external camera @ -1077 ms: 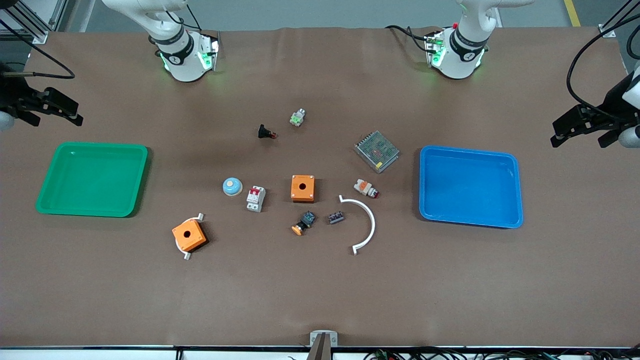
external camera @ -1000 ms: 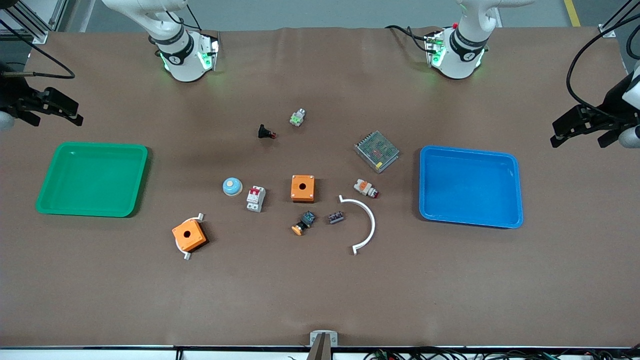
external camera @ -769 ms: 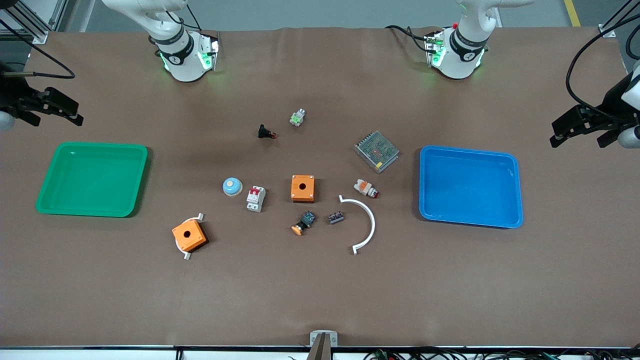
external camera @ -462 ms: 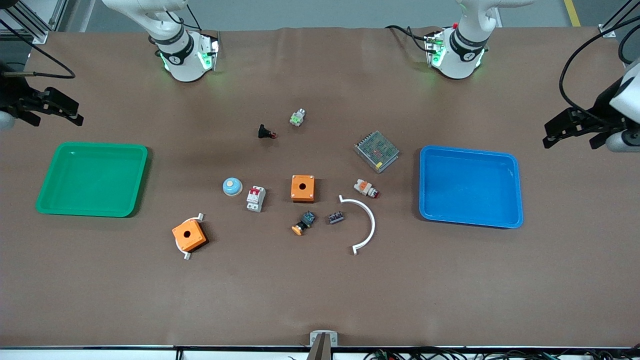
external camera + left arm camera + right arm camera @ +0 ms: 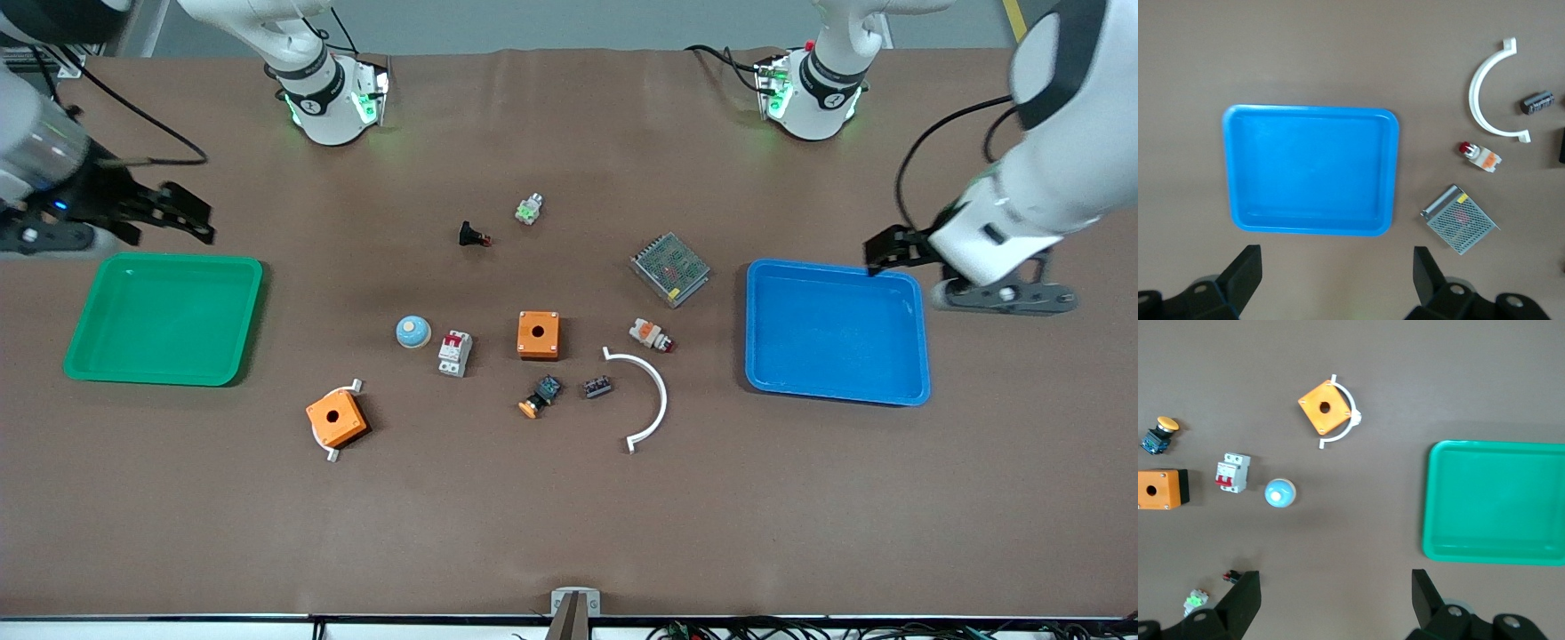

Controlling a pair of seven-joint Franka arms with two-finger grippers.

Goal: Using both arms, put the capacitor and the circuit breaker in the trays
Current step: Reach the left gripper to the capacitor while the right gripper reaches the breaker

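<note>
Held the left gripper (image 5: 876,258) up over the edge of the blue tray (image 5: 836,391) at the left arm's end of the counter (image 5: 569,524), fingers (image 5: 1245,273) spread wide, nothing between them. Kept the right gripper (image 5: 191,218) up over bare counter just beside the green tray (image 5: 160,378) at the right arm's end, fingers (image 5: 1241,600) likewise wide apart and empty.

Left the capacitor (image 5: 597,387) lying flat on the counter near the middle, between the black push button with the orange cap (image 5: 540,396) and the white curved bracket (image 5: 653,396), close to both but touching neither. Also caught in the left wrist view as a small dark block (image 5: 1537,102) beside the bracket's open side.

Left the circuit breaker (image 5: 454,353) flat on the counter too, red levers up, just beside the blue dome button (image 5: 413,332) and toward the right arm's end from the orange box (image 5: 539,335). Both trays empty.

Scattered the rest about: a second orange box (image 5: 336,420) sitting in a white bracket nearer the front camera, a white-orange plug-like part (image 5: 650,334), a metal mesh power supply (image 5: 669,268) beside the blue tray, a small black part (image 5: 473,236), and a green-white part (image 5: 529,210).
</note>
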